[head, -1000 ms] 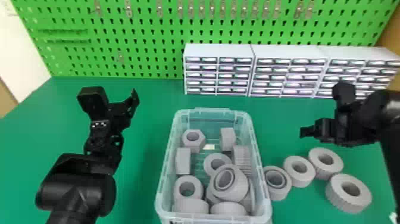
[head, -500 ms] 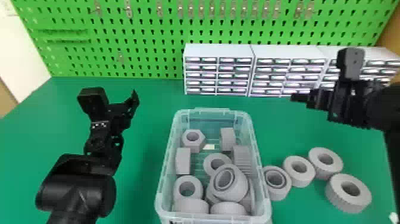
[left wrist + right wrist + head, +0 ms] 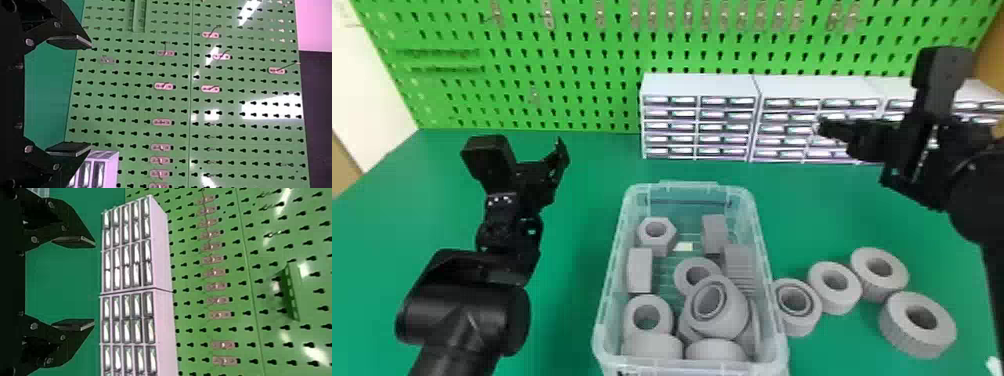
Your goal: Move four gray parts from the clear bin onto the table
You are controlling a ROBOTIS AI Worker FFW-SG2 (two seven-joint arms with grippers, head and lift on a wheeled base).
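Four gray parts [image 3: 907, 342] out on the counter [image 3: 572, 305], right of the clear bin [image 3: 688, 188].
Head view: more gray parts [image 3: 732, 322] inside the bin, crowded toward its near end; probably light and stiff, unlikely to crush, smoother rings perhaps slippery; best taken across opposite outer walls, or by the flats on the hex nut [image 3: 659, 245]; count of four apparently met. Left wrist view: left gripper [image 3: 90, 96], off to the left of the bin, jaws apart, empty. Right wrist view: right gripper [image 3: 94, 284], beyond the bin and rightward, jaws likewise apart, empty.
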